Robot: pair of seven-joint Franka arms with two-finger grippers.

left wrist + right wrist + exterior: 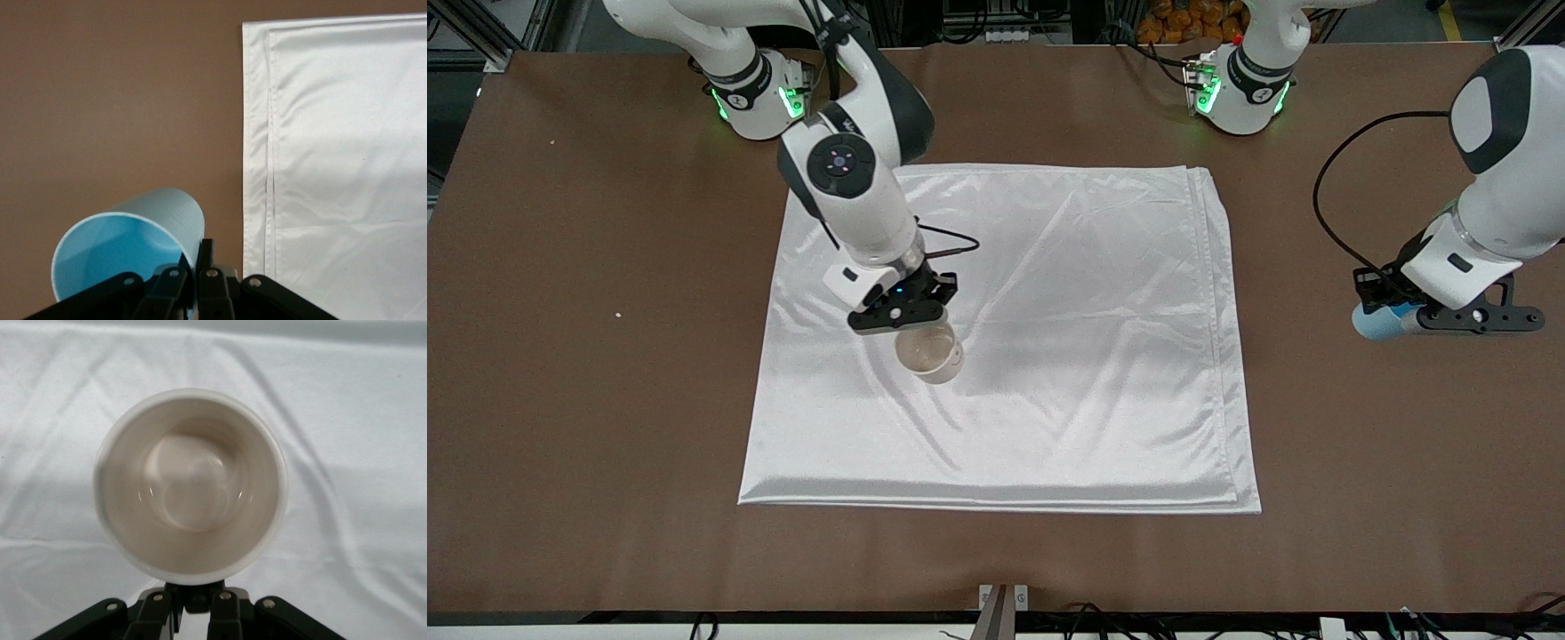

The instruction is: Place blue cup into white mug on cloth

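The white mug [931, 354] [190, 487] is held upright above the cloth [1094, 311] [353, 400], toward the right arm's end of it. My right gripper [914, 324] [193, 597] is shut on the mug's black handle, which its fingers mostly hide. The mug is empty inside. The blue cup [1375, 321] [127, 247] is tilted high over the bare table at the left arm's end, off the cloth [347, 167]. My left gripper [1394, 313] [198, 257] is shut on the cup's wall, one finger inside and one outside.
The brown table [605, 400] surrounds the cloth on all sides. Both arm bases [1240, 89] stand along the table edge farthest from the front camera. A black cable [1325, 213] loops beside the left arm. A small white speck [618, 314] lies toward the right arm's end.
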